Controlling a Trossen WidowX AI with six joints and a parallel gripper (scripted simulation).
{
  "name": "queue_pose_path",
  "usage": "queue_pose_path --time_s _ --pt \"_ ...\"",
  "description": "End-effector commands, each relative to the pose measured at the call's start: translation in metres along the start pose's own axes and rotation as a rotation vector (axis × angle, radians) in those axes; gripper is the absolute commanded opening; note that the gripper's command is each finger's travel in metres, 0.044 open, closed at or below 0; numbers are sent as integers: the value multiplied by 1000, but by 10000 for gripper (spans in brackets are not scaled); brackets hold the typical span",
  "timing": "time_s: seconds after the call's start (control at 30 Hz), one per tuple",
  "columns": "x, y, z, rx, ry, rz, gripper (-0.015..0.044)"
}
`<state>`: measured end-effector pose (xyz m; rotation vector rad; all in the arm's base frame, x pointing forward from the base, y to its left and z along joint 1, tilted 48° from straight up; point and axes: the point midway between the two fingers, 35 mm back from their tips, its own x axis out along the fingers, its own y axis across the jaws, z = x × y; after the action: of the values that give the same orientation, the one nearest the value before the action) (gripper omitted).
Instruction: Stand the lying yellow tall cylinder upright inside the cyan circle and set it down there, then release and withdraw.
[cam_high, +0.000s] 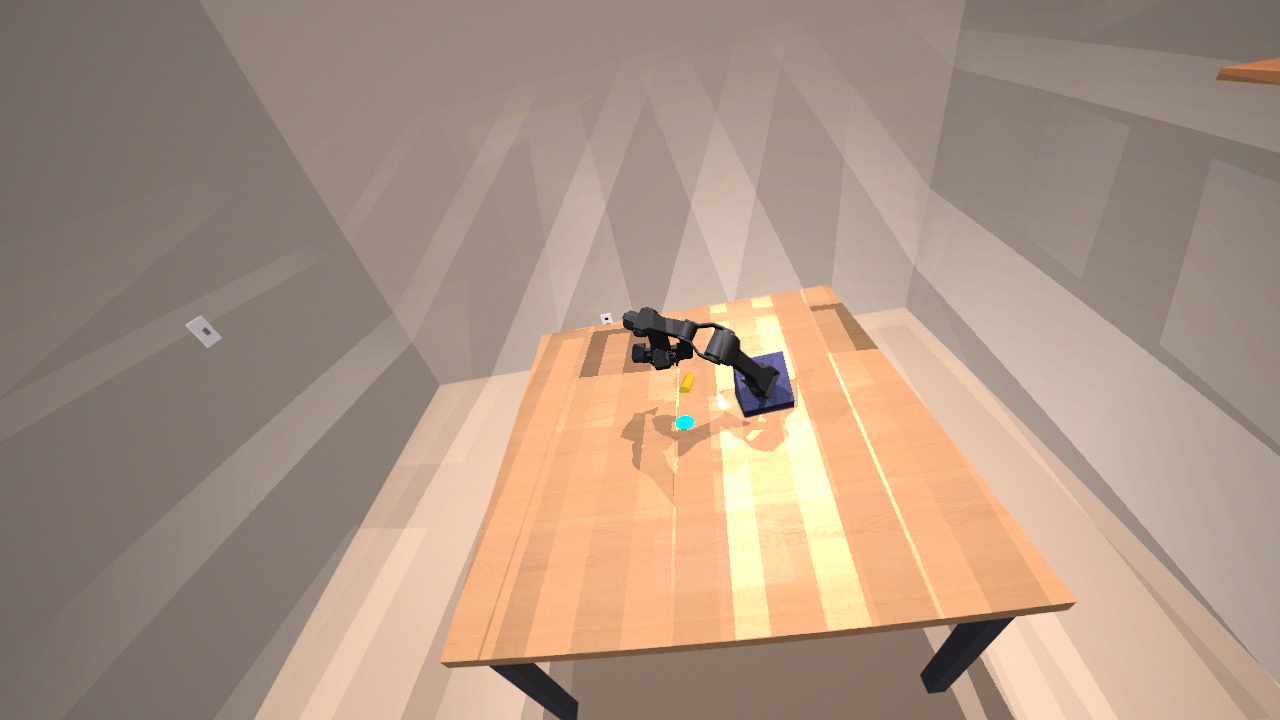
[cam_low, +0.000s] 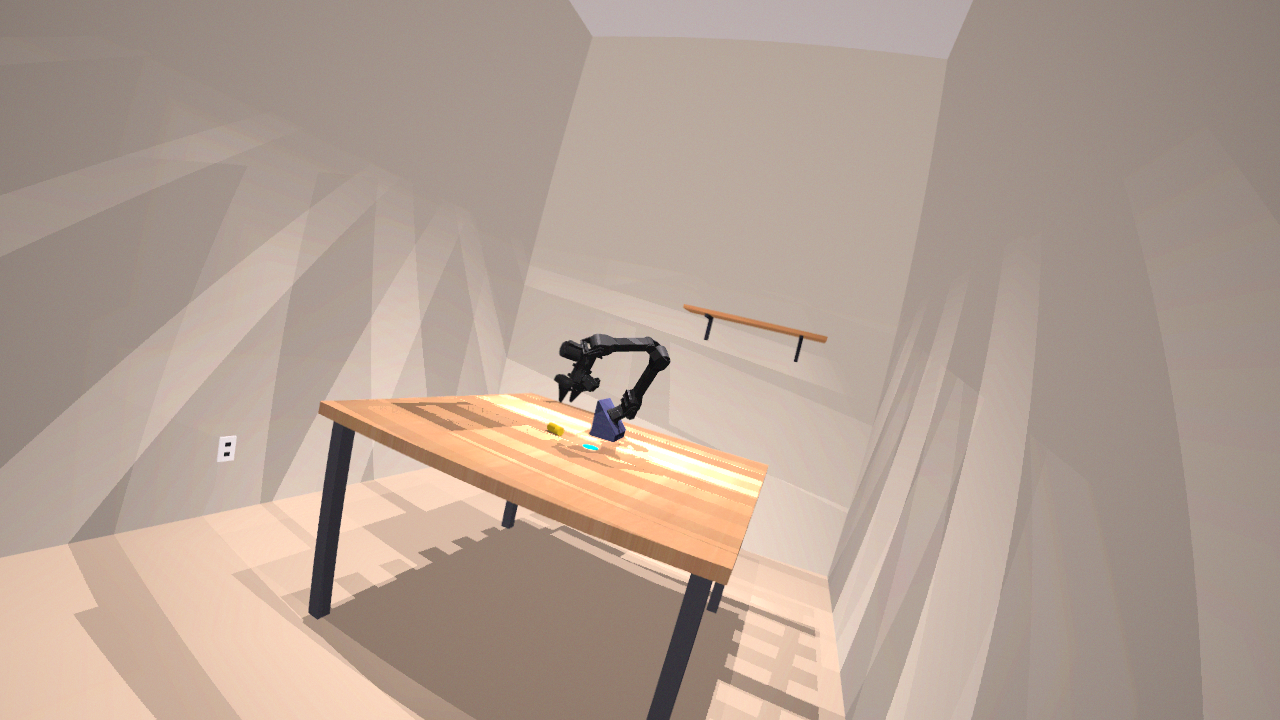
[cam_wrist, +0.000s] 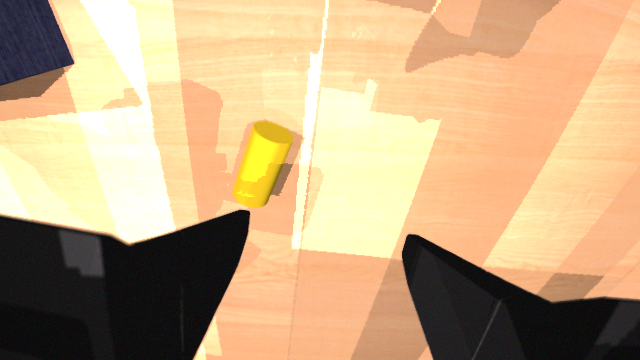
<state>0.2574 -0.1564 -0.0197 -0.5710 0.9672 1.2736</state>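
Jaws — standing well apart, about two-thirds open, nothing between them; both dark fingertips frame bare wood in the wrist view. They hang above the bench (cam_high: 626, 537), pointing down, not touching anything.

Yellow cylinder (cam_wrist: 263, 164) — lying on its side on the bench, just ahead of the left fingertip in the wrist view and off-centre to the left of the gap. Its long axis runs roughly away from the camera, tilted slightly.

Cyan circle (cam_high: 684, 422) — flat on the bench, near the cylinder (cam_high: 686, 383) but apart from it, on the side away from the jaws in the top view; out of sight in the wrist view.

Arm base (cam_high: 765, 380) — dark blue plate, beside both items.

Step in hand, as judged: approach for the pick-up. To do it well — bring the gap over the cylinder's middle, turn the wrist so the fingers close across its round flanks rather than its ends, descend without nudging it into a roll. A grip near one end would probably ease the later tipping upright.
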Motion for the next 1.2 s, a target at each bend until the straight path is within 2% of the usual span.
queue_pose_path --time_s 0.0,0.2,0.4,0.73,0.83,1.1,1.17 --pt "8 16 -14 84 -94 20 309" --pt "18 41 -32 226 -249 33 309" --pt "21 44 -33 242 -267 33 309" --pt "120 43 -5 241 -271 32 309" --pt "126 44 -3 241 -272 33 309" --pt "126 44 -3 241 -272 33 105" --pt "126 44 -3 241 -272 33 105"
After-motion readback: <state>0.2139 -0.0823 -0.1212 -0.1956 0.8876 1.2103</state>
